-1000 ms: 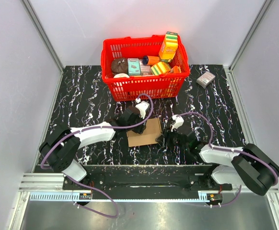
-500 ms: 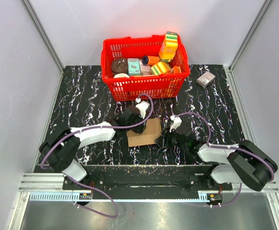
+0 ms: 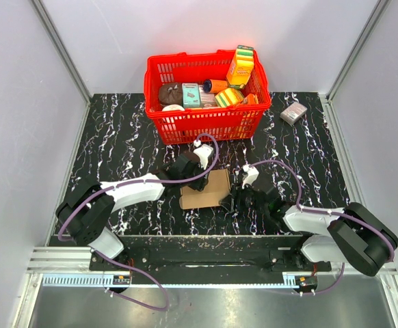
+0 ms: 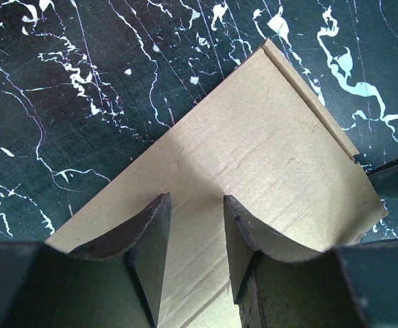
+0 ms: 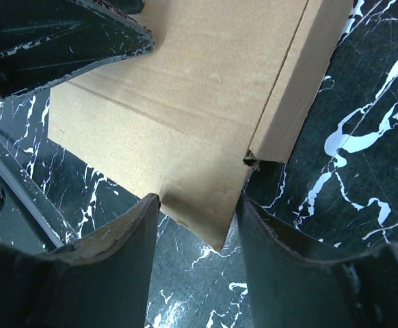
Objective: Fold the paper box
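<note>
Currently the left gripper (image 4: pixel 195 202) stands part-open over the flat brown cardboard paper box (image 3: pixel 209 191). The right gripper (image 5: pixel 197 202), open, straddles its corner.

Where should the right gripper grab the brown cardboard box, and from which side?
Probably the corner of the paper box nearest the right gripper, approached sideways from the box's right edge. The sheet lies nearly flat, so only its thin edges can be pinched, and that corner sits between the open jaws.

Bright, even overhead light; left fingers (image 4: pixel 148 239) shadow the paper box (image 4: pixel 267 157) softly.
</note>
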Motion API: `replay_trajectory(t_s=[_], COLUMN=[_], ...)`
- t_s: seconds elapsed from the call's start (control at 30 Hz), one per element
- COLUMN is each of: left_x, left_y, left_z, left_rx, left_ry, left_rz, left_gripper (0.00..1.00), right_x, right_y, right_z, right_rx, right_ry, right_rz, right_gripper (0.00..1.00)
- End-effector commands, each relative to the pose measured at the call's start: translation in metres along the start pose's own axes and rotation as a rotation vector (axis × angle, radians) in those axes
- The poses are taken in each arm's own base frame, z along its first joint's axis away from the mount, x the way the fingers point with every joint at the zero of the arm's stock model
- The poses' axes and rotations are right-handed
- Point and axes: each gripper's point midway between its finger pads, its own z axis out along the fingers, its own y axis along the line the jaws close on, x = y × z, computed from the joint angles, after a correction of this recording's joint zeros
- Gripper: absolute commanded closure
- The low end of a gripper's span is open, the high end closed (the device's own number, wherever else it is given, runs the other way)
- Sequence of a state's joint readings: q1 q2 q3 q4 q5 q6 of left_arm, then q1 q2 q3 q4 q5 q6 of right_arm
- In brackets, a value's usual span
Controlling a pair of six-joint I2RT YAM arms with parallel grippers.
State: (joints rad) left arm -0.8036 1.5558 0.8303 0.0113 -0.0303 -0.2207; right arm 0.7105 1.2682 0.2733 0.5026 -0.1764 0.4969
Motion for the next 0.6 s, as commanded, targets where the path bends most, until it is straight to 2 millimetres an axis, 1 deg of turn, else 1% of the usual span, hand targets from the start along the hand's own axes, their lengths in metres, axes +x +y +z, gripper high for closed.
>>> replay_trajectory(t_s=[0.0,0.07,0.17,0.37,0.43,0.47,0.57], left_x=[0.051,0.053,0.054,0.052,0.051,0.051,0.051], left_y=[-0.007,-0.007,-0.006,-0.007,-0.007,-0.006,-0.006], left_z=[-0.001,-0.001,0.0,0.0,-0.001,0.0,0.0], left_rx=[0.037,0.037,0.036,0.036,0.037,0.035,0.035], left_ry=[0.187,0.19,0.191,0.19,0.187,0.188,0.188], left_rz=[-0.002,0.001,0.001,0.003,0.003,0.003,0.003], left_gripper=[0.59,0.59,0.6,0.6,0.6,0.6,0.6], right_x=[-0.021,-0.021,-0.018,-0.021,-0.021,-0.022,-0.021], right_y=[0.0,-0.007,-0.015,-0.021,-0.022,-0.026,-0.026], right_z=[0.004,0.003,0.002,0.0,-0.002,-0.004,-0.007], right_rx=[0.024,0.059,0.09,0.118,0.123,0.142,0.138], right_ry=[-0.057,-0.065,-0.076,-0.127,-0.129,-0.143,-0.151], right_rz=[-0.035,-0.042,-0.031,0.008,0.015,0.018,0.023], right_gripper=[0.43,0.4,0.38,0.37,0.38,0.39,0.43])
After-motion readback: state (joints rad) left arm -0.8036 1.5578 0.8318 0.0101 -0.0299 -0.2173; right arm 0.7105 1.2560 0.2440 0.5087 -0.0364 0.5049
